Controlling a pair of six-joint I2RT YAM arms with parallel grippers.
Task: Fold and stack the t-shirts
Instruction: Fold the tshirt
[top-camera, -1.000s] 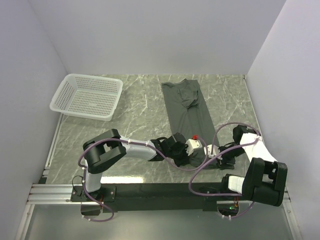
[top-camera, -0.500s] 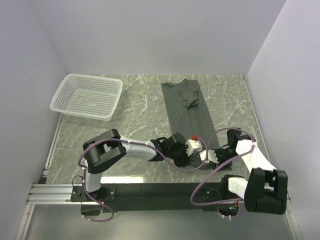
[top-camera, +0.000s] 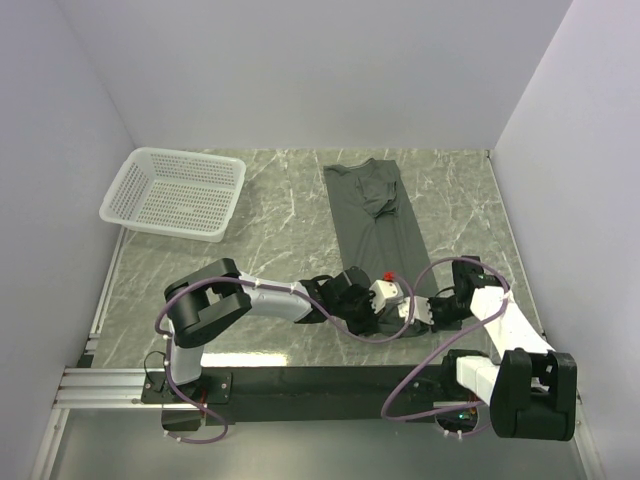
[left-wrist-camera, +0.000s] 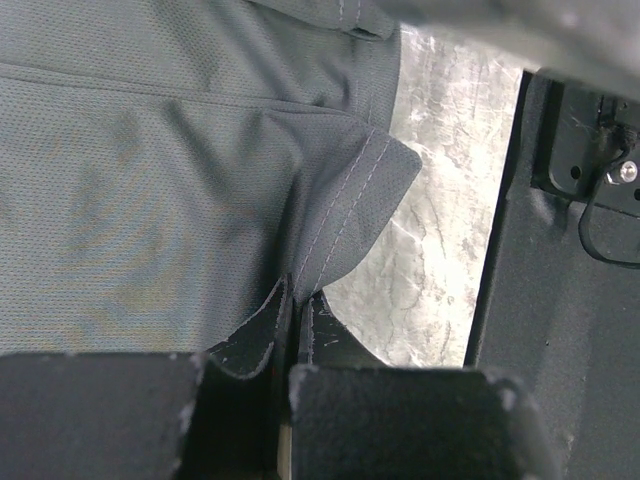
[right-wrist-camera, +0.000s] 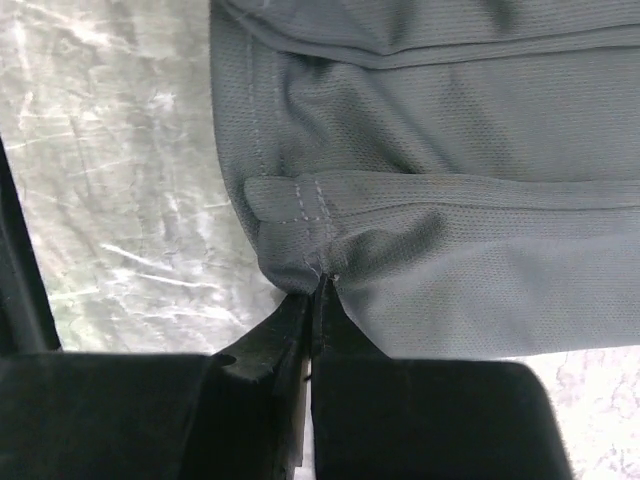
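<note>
Left wrist view has my left gripper (left-wrist-camera: 295, 300) pinched tight on a hem corner of the t-shirt (top-camera: 375, 235), which lies flat in a long strip well to the right of the basket (top-camera: 160, 229). My right gripper (right-wrist-camera: 318, 285) is clamped on the other hem corner. I should lift both corners evenly, keep the hem taut, and lay it toward the collar. No readable writing shows.

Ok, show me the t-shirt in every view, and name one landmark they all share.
Top external: the t-shirt lies as a long strip right of centre, running from the back of the table toward the near edge.
Left wrist: the t-shirt fills the upper left, its hem corner pinched in the left gripper.
Right wrist: the t-shirt fills the upper right, its hem corner pinched in the right gripper.
Shared landmark: the marbled table.
</note>
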